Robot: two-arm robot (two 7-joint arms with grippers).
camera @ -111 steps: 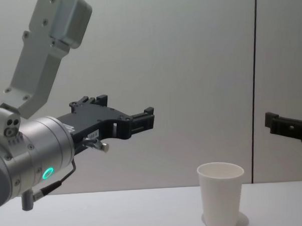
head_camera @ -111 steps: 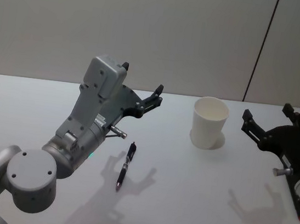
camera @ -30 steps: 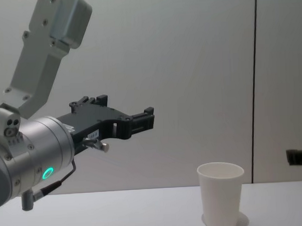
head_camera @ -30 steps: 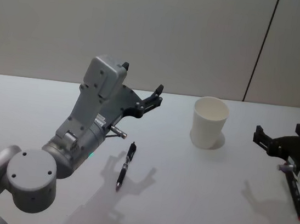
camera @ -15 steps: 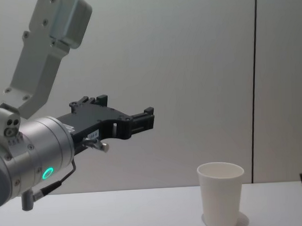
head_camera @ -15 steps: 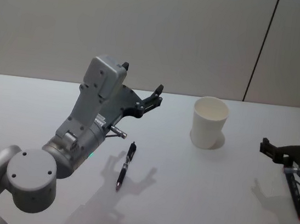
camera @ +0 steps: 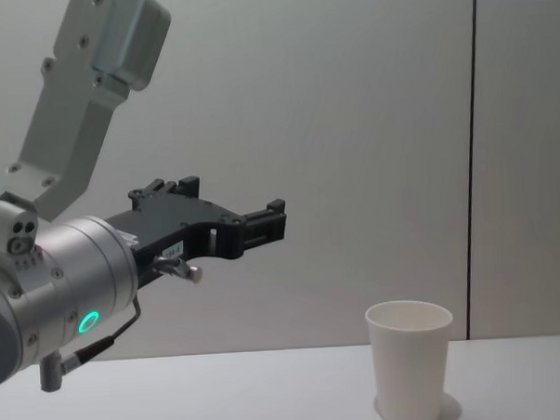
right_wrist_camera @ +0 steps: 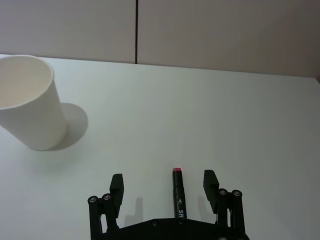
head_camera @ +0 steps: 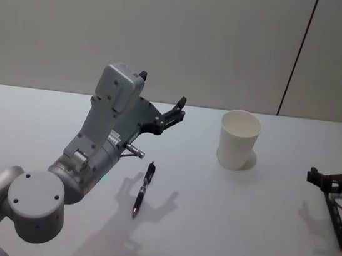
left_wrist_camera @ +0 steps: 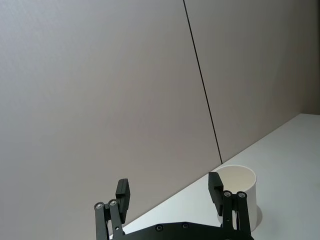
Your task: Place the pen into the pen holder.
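A slim dark pen (head_camera: pixel 337 224) with a red tip lies on the white table at the far right. My right gripper (head_camera: pixel 334 178) hangs open just over it; in the right wrist view the pen (right_wrist_camera: pixel 178 192) lies on the table between the spread fingers of the right gripper (right_wrist_camera: pixel 163 179), and nothing is gripped. The pen holder, a plain white paper cup (head_camera: pixel 239 140), stands upright left of that gripper, also seen as the cup (camera: pixel 409 362) and cup (right_wrist_camera: pixel 27 100). My left gripper (head_camera: pixel 162 89) is raised and open, holding nothing.
A second dark pen (head_camera: pixel 143 188) lies mid-table, below the raised left arm. The left wrist view shows the left gripper (left_wrist_camera: pixel 169 184) open with the cup (left_wrist_camera: pixel 241 187) beyond it. A grey wall with a dark vertical seam (head_camera: pixel 296 56) backs the table.
My right gripper has moved down and to the right over the red-tipped pen, dropping out of the chest view. The left arm, the cup and both pens have stayed still.
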